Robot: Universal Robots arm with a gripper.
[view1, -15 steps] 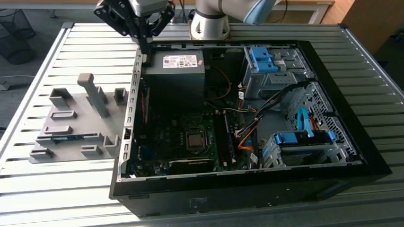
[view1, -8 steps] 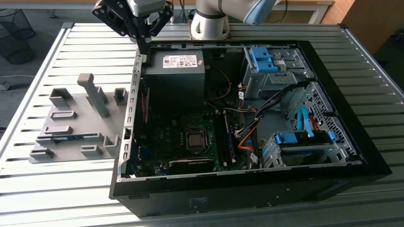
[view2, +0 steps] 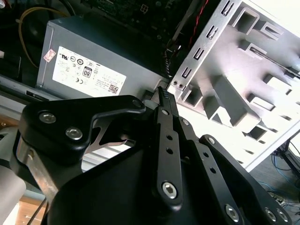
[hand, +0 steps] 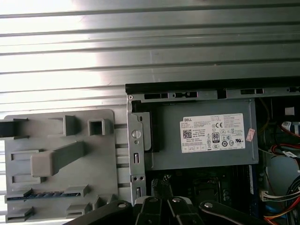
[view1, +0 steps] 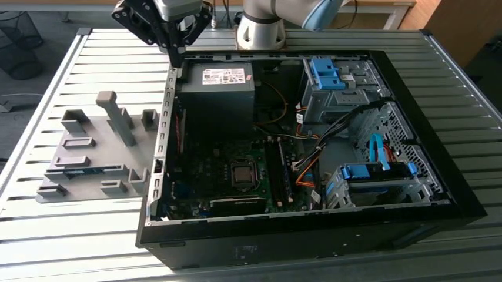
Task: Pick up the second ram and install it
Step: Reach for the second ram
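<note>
Your gripper [view1: 177, 59] is hovering over the case [view1: 439, 158] edge by the PSU [view1: 216, 97], fingers pressed together, pinching nothing. The ram [view1: 82, 171] is sitting in the holder [view1: 110, 154], well apart.

Your arm [view1: 263, 26] comes in around 12 o'clock in the exterior view: a pale grey column with a light blue joint cap. From there the wrist [view1: 178, 7] sits over toward 11 o'clock. The black gripper [view1: 178, 60] hangs off that wrist and points roughly down toward 6 o'clock, narrowing to a single tip.

The second wrist view shows the gripper [view2: 163, 91] from behind. Both fingers [view2: 166, 122] run forward and meet, pressed together tip to tip. The black linkage bars [view2: 211, 164] behind them are studded with silver bolts [view2: 169, 189]. In the first wrist view the gripper [hand: 161, 185] has that same closed-up look.
</note>
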